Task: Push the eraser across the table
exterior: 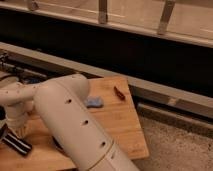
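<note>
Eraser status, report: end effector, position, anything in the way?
End effector low at table's left edge, just above eraser. Eraser flat, near the front-left corner. Blue lump and small red item sit far right, apart from it.
</note>
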Tool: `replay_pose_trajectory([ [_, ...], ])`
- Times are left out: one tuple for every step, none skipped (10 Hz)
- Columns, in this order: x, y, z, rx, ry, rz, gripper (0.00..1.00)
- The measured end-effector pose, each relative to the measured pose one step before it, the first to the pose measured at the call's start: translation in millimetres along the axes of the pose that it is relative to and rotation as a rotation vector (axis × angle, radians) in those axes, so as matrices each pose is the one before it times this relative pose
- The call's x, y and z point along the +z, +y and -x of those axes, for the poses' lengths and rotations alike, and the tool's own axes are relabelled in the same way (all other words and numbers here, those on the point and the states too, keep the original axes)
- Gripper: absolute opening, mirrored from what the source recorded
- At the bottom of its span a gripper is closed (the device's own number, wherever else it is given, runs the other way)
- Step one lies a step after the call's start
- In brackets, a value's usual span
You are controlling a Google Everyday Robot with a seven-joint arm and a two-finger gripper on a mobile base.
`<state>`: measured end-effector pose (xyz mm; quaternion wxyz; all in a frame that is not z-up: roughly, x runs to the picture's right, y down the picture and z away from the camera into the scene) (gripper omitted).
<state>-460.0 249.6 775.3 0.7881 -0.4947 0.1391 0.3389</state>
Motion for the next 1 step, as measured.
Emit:
replay_pose_trajectory([
  [0.35, 2.7, 0.74, -0.00476, -0.00179, -0.00214, 0.0],
])
